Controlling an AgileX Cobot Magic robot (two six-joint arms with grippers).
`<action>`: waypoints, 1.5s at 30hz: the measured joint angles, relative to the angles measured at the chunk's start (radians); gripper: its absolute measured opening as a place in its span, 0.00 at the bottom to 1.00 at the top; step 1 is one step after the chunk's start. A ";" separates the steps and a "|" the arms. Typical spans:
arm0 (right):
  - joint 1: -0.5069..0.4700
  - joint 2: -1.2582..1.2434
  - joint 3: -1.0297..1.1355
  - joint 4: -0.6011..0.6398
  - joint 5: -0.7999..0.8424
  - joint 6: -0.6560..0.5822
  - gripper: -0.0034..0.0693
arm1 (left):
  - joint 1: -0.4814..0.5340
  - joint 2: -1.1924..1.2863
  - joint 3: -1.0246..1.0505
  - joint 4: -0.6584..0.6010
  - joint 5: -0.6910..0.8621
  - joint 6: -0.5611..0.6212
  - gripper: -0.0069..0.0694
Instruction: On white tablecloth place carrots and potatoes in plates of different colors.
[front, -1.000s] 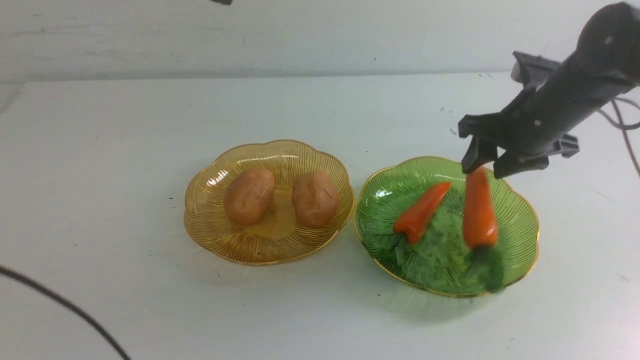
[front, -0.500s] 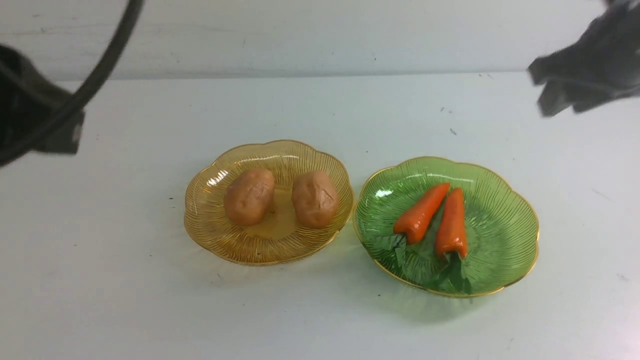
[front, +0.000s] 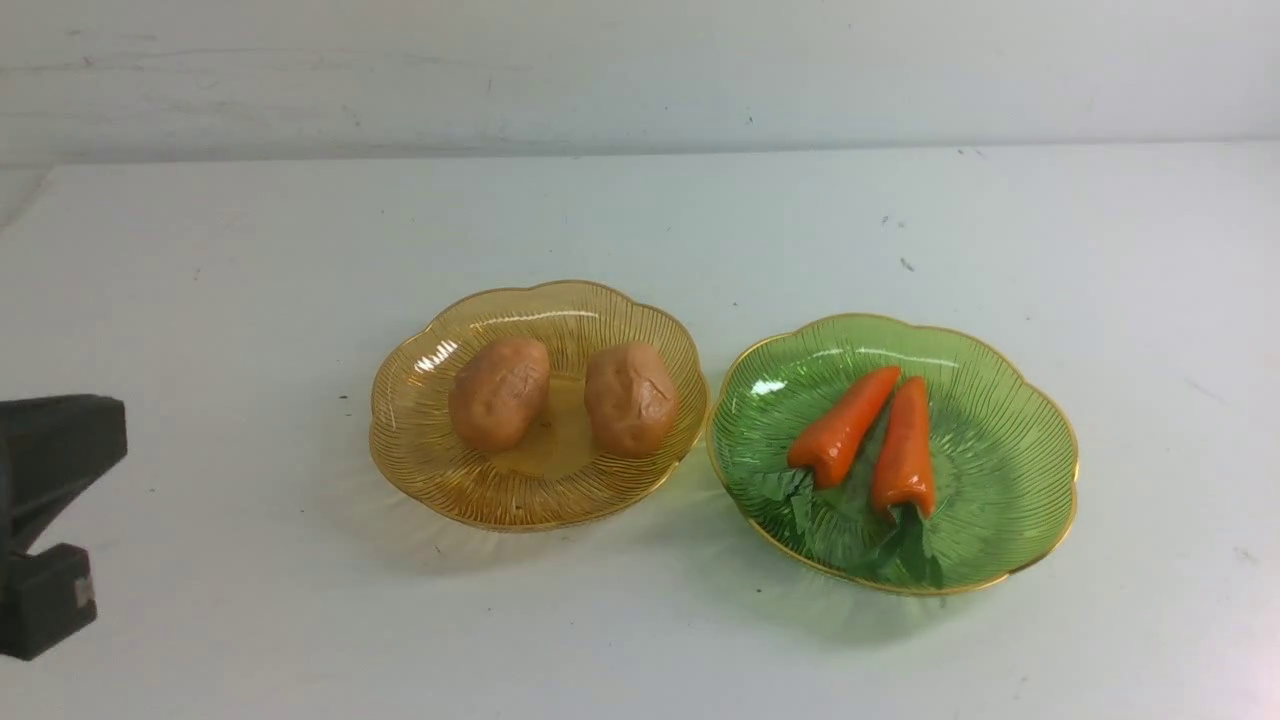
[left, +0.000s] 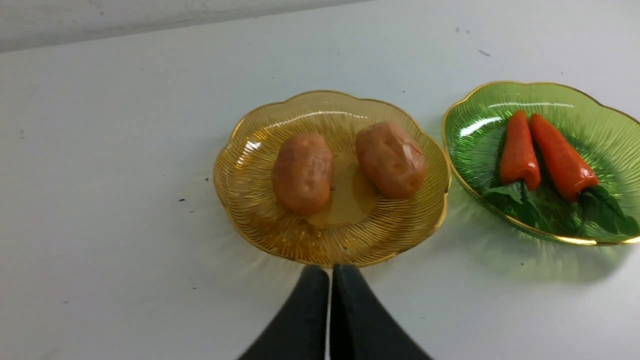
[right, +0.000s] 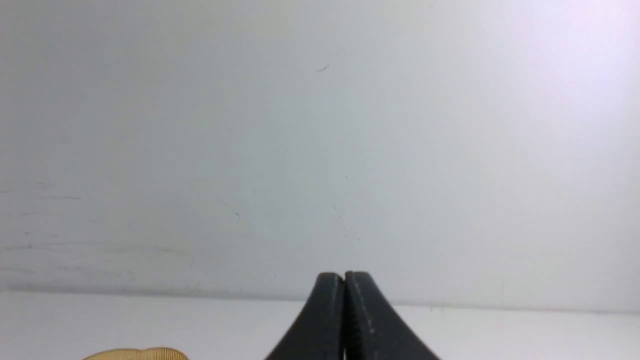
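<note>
One left end effector (left: 330, 272): it is squeezed closed with nothing in it, and it points at the near edge of the yellow plate.
Left arm (front: 50, 500): you see a dark piece of it at the far left of your front view, well apart from both plates.
Bench (front: 200, 250): white and smooth, with a few tiny dark specks.
Yellow plate (front: 410, 470): see-through and ribbed with a wavy edge, a bit left of the middle of the bench.
Potatoes: both lie in the yellow plate, the left potato (front: 498, 392) and the right potato (front: 630, 398) side by side with a small gap.
Plate edges: just beside each other; you cannot tell if they touch.
Green plate (front: 1010, 440): same shape, with a gold rim, right of the yellow one.
Carrots: both lie in the green plate. The left carrot (front: 843, 425) and the right carrot (front: 905, 445) have their thin ends close together at the far side and their green leaves toward you.
Right end effector (right: 344, 276): closed and empty. It is out of your front view, and its camera shows mostly the pale wall (right: 320, 125).
</note>
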 joint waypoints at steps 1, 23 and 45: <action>0.000 0.012 0.013 0.003 -0.001 0.003 0.03 | 0.000 0.000 0.000 0.007 0.000 0.000 0.09; 0.000 0.082 0.029 -0.023 -0.190 0.007 0.03 | 0.000 -0.329 0.199 0.129 -0.042 -0.152 0.09; 0.000 0.082 0.030 -0.025 -0.185 0.007 0.03 | 0.001 -0.388 0.263 0.121 -0.106 -0.137 0.09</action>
